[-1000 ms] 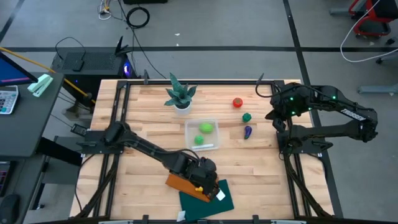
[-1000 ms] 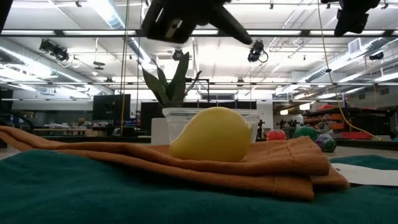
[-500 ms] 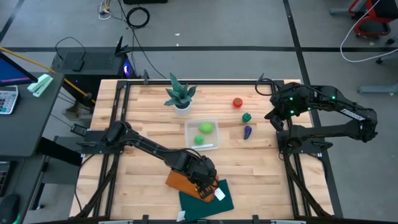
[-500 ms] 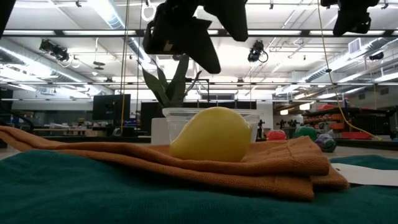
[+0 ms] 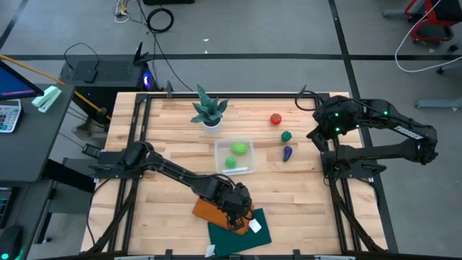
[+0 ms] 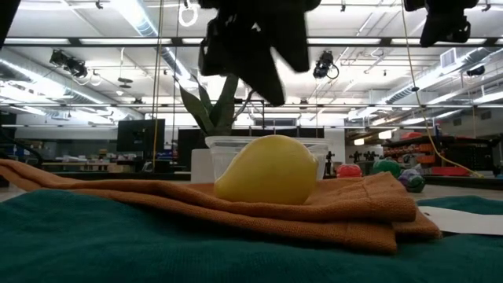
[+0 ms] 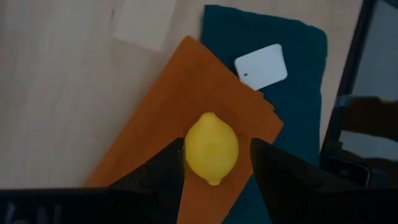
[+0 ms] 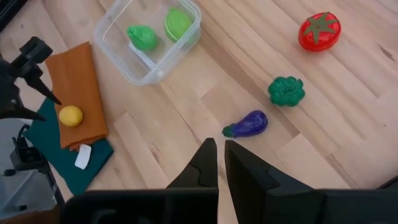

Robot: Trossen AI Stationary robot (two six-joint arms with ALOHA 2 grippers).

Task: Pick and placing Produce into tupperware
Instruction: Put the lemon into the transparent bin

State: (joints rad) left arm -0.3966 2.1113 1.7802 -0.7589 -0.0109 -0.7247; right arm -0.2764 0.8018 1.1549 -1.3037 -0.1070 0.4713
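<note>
left claw (image 7: pixel 211 163), fingers apart astride the small yellow toy lemon (image 7: pixel 211 148) on the folded orange cloth (image 7: pixel 168 130): drop straight, clamp its middle, then carry toward 12 o'clock into the clear squarish plastic tub (image 5: pixel 234 155).

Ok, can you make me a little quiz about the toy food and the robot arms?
1. True or false: the yellow toy lemon lies on the orange cloth.
2. How many light green toy pieces are inside the clear plastic tub?
3. Which end effector is over the lemon: A left, B right?

Key: 1 true. 2 two. 3 A; its fingers stand open either side of the lemon, while the right one waits shut.
</note>
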